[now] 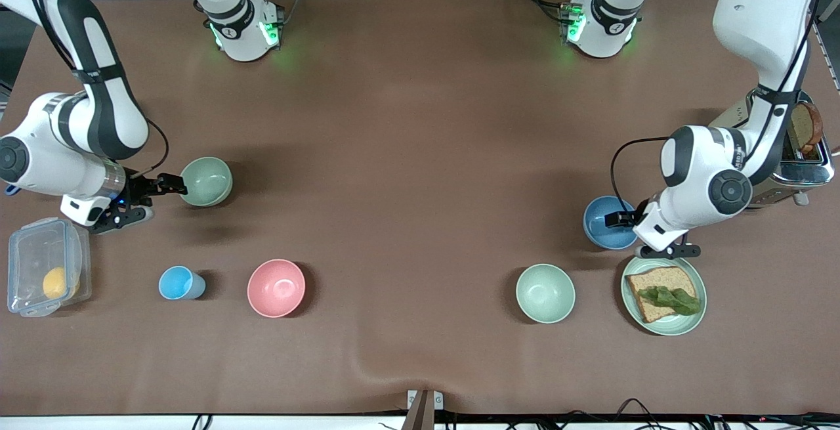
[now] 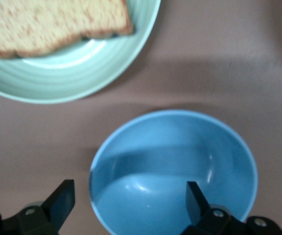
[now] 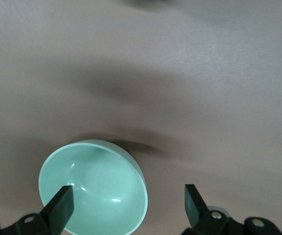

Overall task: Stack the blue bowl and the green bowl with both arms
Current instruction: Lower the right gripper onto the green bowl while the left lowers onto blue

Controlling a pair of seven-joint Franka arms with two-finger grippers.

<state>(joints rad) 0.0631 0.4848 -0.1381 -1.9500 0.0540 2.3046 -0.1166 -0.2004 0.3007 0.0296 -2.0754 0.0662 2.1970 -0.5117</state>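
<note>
The blue bowl (image 1: 604,223) sits upright on the brown table near the left arm's end, beside the plate. My left gripper (image 1: 620,218) is open and low over its rim. In the left wrist view the bowl (image 2: 180,166) fills the space by the gripper (image 2: 129,200), with one finger (image 2: 196,198) over the inside and the other outside the wall. The green bowl (image 1: 206,181) stands near the right arm's end. My right gripper (image 1: 172,185) is open well above its rim. In the right wrist view that gripper (image 3: 128,205) is still above the wall of the bowl (image 3: 97,191), gripping nothing.
Nearer the front camera are a light-blue cup (image 1: 178,283), a pink bowl (image 1: 276,287), a paler mint bowl (image 1: 545,293) and a mint plate (image 1: 633,305) with bread and lettuce. A clear lidded box (image 1: 46,266) lies at the right arm's end, a toaster (image 1: 797,161) at the left arm's.
</note>
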